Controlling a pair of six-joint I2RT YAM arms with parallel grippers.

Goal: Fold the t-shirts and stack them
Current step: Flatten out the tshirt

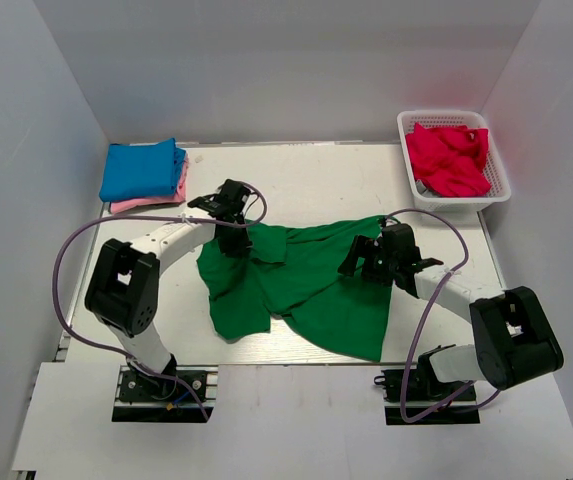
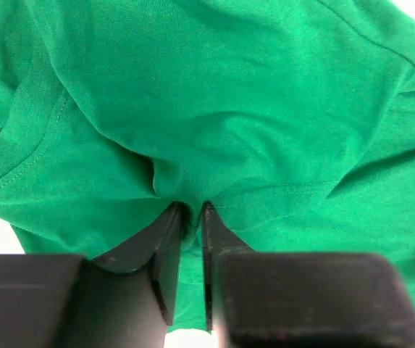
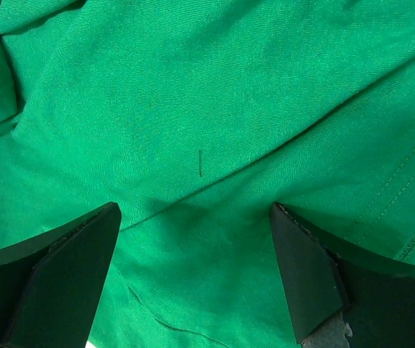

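Lying mid-surface: green t-shirt (image 1: 306,290), spread out but pretty rumpled. Its left part is bunched and flopped over itself, and its near corner reaches about to the front edge of the surface (image 1: 316,175).
Left gripper (image 1: 234,240): down on the shirt's upper left bit. In its wrist view the fingers (image 2: 160,239) are nearly together with just a thin slot between them. A little pucker of green cloth sits right at the tips, and honestly can't tell if it's pinched or lying loose there. The ribbed neckband (image 2: 19,130) shows off to the left in that view.
Right gripper (image 1: 358,262): at the shirt's right side, low over the cloth. Its fingers (image 3: 69,268) are spread wide apart with nothing between them but flat green fabric underneath.
Back left corner: blue t-shirt (image 1: 141,170), folded, sitting on top of a folded pink t-shirt (image 1: 151,204).
Back right corner: white lattice basket (image 1: 501,190) with a crumpled red t-shirt (image 1: 448,158) inside.
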